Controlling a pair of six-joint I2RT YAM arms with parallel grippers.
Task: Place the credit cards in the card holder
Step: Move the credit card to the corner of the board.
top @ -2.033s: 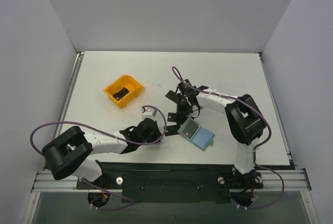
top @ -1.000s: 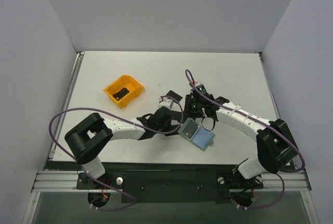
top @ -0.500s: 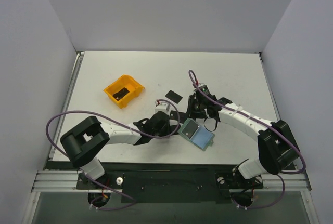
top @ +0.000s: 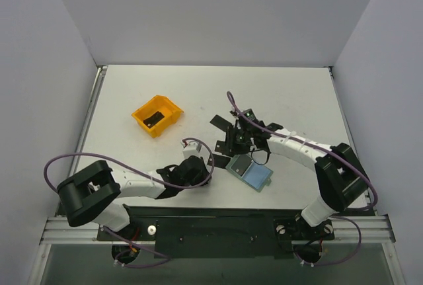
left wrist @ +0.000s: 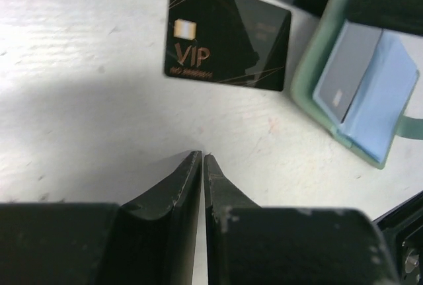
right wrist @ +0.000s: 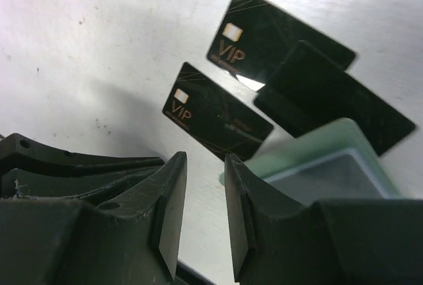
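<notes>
1. Presently, card holder [top: 252, 172]: sage-green wallet, lying open and flat on the bench [top: 297, 93], near the near edge and a little right of the middle. Its light-blue lining faces up, and a grey card [left wrist: 344, 67] sits in its inner pocket.
2. Nearer VIP card [right wrist: 215, 113]: black, gold lettering, face up, flat on the bench just beside the card holder's left edge.
3. Farther VIP card [right wrist: 264, 34]: same pattern, flat, on the side of item 2 toward the far edge.
4. Plain black card [right wrist: 337, 96]: flat, close against the card holder's far side. One end appears to overlap item 3.
5. Left gripper [left wrist: 202, 156]: clenched, fingers all but touching, nothing between them. It is low over bare bench on the near side of item 2, apart from it.
6. Right gripper [right wrist: 205, 162]: fingers a narrow gap apart, grasping nothing. It hangs above the loose cards, with the card holder's corner just beneath it.
7. Orange bin [top: 157, 114]: toward the bench's left edge, about midway back, well apart from the cards. A flat black piece [top: 153, 120] lies inside; I cannot tell what it is.
</notes>
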